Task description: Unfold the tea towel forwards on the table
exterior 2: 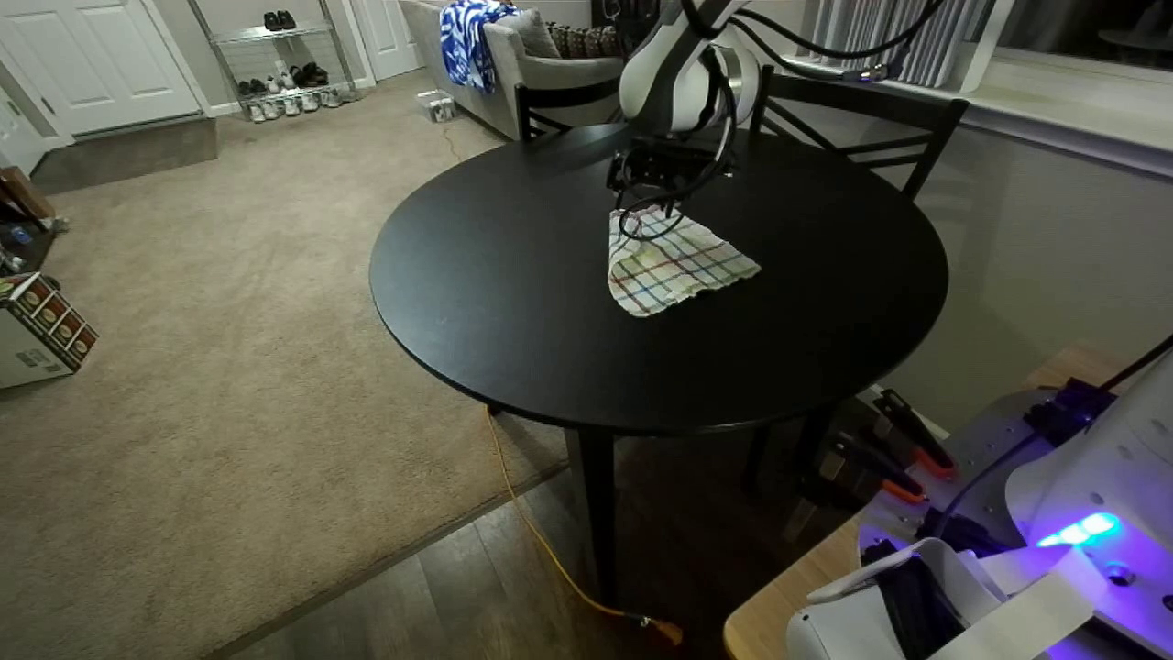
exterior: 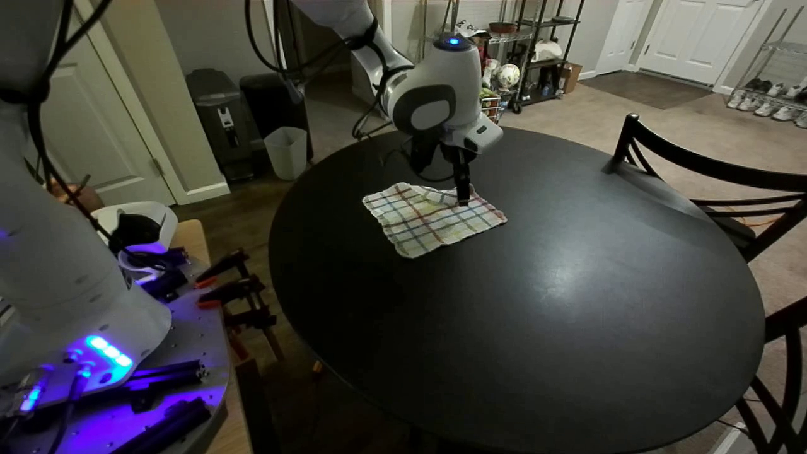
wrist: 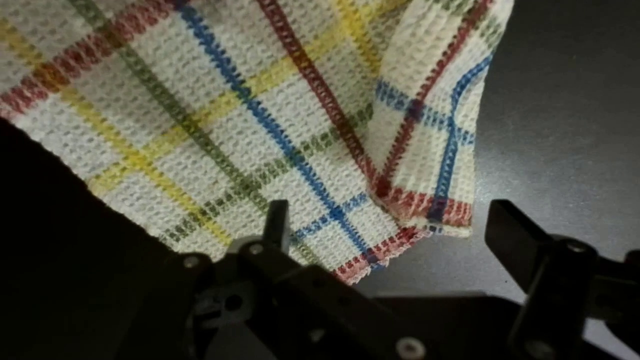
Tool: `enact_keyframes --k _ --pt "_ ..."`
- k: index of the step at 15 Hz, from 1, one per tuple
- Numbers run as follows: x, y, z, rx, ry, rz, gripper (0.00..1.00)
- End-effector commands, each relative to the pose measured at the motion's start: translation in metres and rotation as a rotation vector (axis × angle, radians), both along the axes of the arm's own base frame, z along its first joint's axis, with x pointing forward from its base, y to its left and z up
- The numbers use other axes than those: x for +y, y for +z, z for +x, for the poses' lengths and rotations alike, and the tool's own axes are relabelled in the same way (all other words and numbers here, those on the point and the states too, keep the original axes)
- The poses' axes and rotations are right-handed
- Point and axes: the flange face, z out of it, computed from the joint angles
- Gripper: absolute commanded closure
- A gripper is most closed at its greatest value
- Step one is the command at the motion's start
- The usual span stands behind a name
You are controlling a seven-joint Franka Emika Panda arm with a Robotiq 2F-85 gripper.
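The pincer (wrist: pixel 389 224) gapes over the tea towel (exterior: pixel 429 222) on a round black table (exterior: pixel 536 315), chairs (exterior: pixel 712 162) beside it, carpet (exterior: pixel 693 122) beyond.

Just the one tea towel (exterior: pixel 432 221) here, one round table (exterior: pixel 536 315), one robot arm (exterior: pixel 466 79) and one gripper (wrist: pixel 390 220) with two fingers (wrist: pixel 517 245). I'm counting two chairs (exterior 2: pixel 861 101) too, plus one couch (exterior 2: pixel 573 70), one blue-and-white blanket (exterior 2: pixel 467 46), one shoe rack (exterior 2: pixel 238 37) and one white wastebasket (exterior: pixel 287 154).
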Motion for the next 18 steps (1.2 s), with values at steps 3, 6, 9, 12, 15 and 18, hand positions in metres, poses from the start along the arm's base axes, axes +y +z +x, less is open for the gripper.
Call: enact_keyframes --k 3,6,9,12,15,18 --pt "-0.017 -0.007 0.010 -0.039 -0.047 -0.003 0.00" --pt "-0.026 -0.011 0.013 -0.078 -0.072 -0.038 0.00" --pt "-0.036 -0.012 0.013 -0.123 -0.087 -0.087 0.00" --pt "-0.043 -0.012 0.015 -0.149 -0.095 -0.121 0.00" --pt "-0.046 -0.011 0.016 -0.154 -0.092 -0.142 0.00" --pt "-0.049 -0.008 0.013 -0.124 -0.073 -0.178 0.00"
